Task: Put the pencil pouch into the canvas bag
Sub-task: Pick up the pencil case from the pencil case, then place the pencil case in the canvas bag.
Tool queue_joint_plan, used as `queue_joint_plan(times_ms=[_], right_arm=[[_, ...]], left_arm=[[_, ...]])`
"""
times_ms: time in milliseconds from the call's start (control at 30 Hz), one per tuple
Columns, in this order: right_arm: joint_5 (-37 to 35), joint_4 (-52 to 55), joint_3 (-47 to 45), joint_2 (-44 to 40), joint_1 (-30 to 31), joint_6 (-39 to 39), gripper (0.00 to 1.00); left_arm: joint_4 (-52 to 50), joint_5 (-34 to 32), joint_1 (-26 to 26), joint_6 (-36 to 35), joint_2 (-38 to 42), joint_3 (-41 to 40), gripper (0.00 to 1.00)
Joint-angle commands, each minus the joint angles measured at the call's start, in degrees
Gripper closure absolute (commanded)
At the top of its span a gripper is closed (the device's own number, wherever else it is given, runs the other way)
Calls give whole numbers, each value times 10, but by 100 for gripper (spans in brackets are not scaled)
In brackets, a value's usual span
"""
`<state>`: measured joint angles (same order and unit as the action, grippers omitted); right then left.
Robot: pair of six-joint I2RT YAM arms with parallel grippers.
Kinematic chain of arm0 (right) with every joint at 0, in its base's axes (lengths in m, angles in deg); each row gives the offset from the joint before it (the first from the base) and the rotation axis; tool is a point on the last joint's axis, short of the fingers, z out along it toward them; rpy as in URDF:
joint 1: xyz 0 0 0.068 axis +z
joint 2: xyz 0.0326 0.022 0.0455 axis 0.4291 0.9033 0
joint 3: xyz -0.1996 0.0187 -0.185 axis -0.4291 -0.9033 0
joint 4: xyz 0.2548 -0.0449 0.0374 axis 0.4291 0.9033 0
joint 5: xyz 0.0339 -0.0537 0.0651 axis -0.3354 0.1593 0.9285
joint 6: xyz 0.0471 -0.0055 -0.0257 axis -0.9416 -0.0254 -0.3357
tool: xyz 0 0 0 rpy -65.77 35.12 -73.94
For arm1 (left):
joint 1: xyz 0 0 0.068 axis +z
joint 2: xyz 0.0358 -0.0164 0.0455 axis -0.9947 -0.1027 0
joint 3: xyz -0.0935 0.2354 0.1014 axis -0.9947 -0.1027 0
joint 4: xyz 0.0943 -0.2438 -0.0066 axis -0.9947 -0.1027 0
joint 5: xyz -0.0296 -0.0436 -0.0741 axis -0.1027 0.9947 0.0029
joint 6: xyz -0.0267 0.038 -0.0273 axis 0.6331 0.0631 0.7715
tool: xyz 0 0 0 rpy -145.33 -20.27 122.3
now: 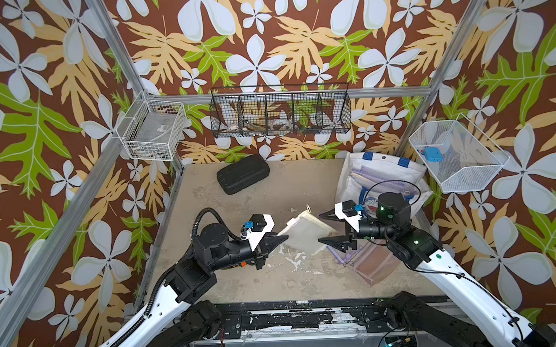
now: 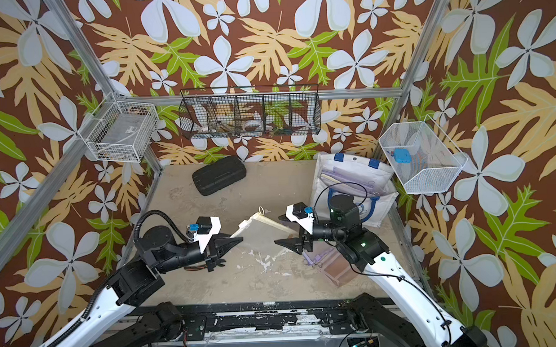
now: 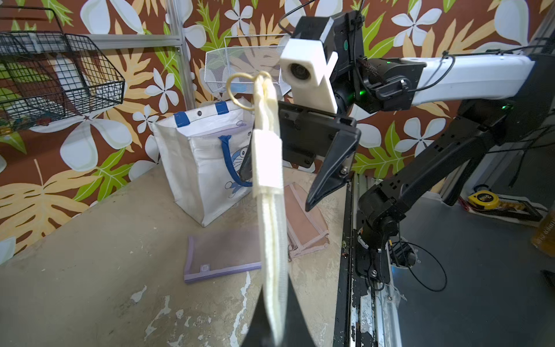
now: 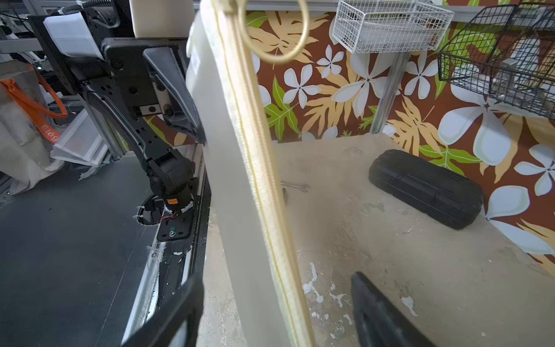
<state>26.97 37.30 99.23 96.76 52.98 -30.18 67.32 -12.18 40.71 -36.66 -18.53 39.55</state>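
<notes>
Fingers of our left gripper [image 1: 285,237] are clamping the pencil pouch [image 1: 305,232] by one edge | we are holding right gripper [image 1: 319,228] fingers apart astride its other edge | pouch is hanging above the table [image 1: 242,279]: cream mesh, zip, gold ring | canvas bag [image 1: 383,176] is standing open beyond

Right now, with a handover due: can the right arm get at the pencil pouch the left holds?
Likely yes: the right gripper has open fingers straddling the pencil pouch at its free end; the left gripper pinches the far end.
</notes>
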Motion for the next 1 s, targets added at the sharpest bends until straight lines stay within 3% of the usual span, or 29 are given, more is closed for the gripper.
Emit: queue_joint_plan(times_ms=[0,133,267,367,400,533,633,767,867,967], right_arm=[[-10,-18,-1,-9,17,13,44],[-21,4,5,-2,33,31,61],[-18,29,17,6,35,45,100],[-45,38,20,-4,35,50,100],[-65,40,22,-11,35,52,100],[-207,42,33,-31,35,66,100],[-334,68,74,-13,34,109,100],[-441,94,152,41,34,177,100],[-508,119,214,93,23,248,100],[-506,146,264,135,-18,309,100]], left_arm=[[-25,27,1,-30,-4,11,100],[-17,37,1,-27,2,6,100],[-29,17,1,-32,2,8,100],[-27,-21,1,-24,5,3,98],[-25,-38,1,-18,4,2,87],[-7,-149,1,30,-3,-6,25],[35,-277,1,110,-1,-36,9],[111,-313,1,209,20,-109,4],[142,-272,1,255,6,-138,5],[185,-231,1,289,0,-167,5]])
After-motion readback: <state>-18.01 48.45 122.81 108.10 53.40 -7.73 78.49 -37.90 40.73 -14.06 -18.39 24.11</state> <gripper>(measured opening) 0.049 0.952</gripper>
